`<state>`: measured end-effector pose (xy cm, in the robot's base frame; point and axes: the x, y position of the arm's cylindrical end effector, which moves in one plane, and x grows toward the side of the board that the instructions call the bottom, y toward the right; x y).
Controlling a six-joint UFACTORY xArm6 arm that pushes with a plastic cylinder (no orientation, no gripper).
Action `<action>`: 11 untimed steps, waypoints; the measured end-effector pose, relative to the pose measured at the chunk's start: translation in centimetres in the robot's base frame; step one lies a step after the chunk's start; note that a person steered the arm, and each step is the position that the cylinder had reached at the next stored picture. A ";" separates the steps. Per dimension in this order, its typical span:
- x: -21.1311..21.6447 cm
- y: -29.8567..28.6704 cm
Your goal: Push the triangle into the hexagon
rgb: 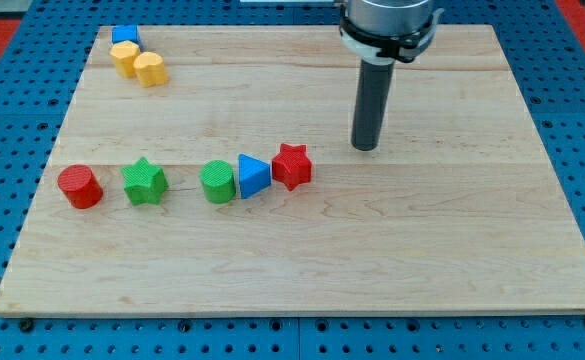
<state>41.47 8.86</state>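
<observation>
pale wooden board [452, 250] on blue pegboard table [2, 200].

Only the arm's last section is showing, entering at the top of the frame right of centre. Grey metallic cylindrical wrist housing [388, 14] is catching pale highlights, cut off by the frame's top edge. A black ring-shaped collar with a white band [386, 42] is wrapping its lower edge, small black lugs sticking out at the sides. Straight dark grey matte cylindrical rod [370, 100] is hanging beneath, uniform width, smooth. My tip [365, 147] is looking flat-ended, dark.
</observation>
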 end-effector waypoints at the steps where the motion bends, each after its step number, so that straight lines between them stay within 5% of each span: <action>1: -0.1 0.3; 3: -0.1 0.3; 7: 6.4 -7.4; 9: 6.5 -13.9; 11: 1.9 -15.5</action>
<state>43.34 -6.60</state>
